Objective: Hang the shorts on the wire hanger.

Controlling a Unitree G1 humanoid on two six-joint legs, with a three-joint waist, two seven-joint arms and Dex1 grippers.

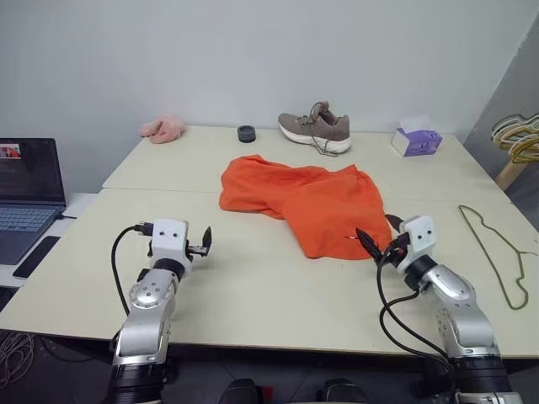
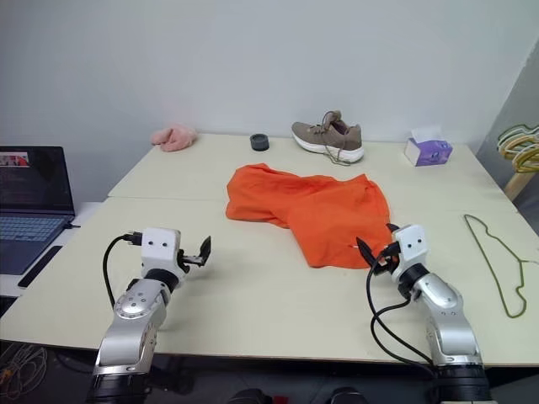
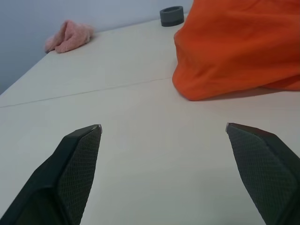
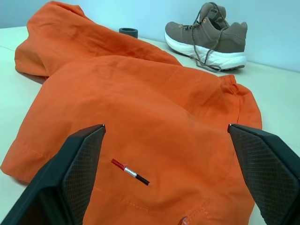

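The orange shorts [image 1: 303, 202] lie crumpled flat in the middle of the table. The thin wire hanger [image 1: 482, 244] lies flat near the table's right edge, apart from the shorts. My left gripper [image 1: 205, 244] hovers open over bare table to the left of the shorts, holding nothing; in its wrist view the shorts [image 3: 234, 47] sit just ahead of it. My right gripper [image 1: 378, 232] is open at the shorts' near right hem, its fingers [image 4: 84, 159] spread over the fabric [image 4: 140, 103] with nothing gripped.
At the back of the table stand a brown shoe [image 1: 316, 130], a small black ring [image 1: 246, 133], a pink fluffy cloth [image 1: 162, 129] and a purple tissue box [image 1: 416, 140]. A laptop [image 1: 25, 198] and phone [image 1: 35, 257] sit to the left. A bunch of hangers [image 1: 518, 135] hangs at the far right.
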